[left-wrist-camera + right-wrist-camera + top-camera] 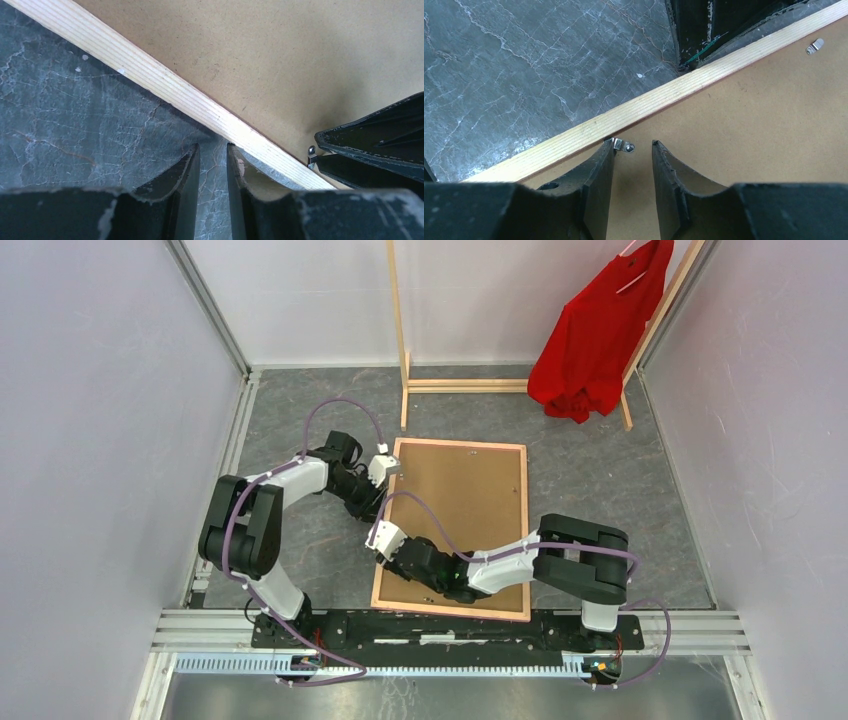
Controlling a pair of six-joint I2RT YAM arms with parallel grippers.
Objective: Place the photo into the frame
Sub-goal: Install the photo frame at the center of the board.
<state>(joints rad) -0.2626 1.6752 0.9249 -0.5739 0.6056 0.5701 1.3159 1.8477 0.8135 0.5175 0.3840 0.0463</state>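
Likely unclipping frame (470, 490) back, nine-o'clock edge: left gripper (213, 147) ajar, right gripper (632, 144) half-open, both empty; next, swivel clip (626, 147) aside.

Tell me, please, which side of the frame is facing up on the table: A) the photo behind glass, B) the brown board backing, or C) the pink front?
B: in the top view the frame lies flat with its plain brown board up, edged in light wood.

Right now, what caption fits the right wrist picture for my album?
Right gripper, jaws apart, hangs over the brown back of the frame, beside a small metal clip at its wooden edge.
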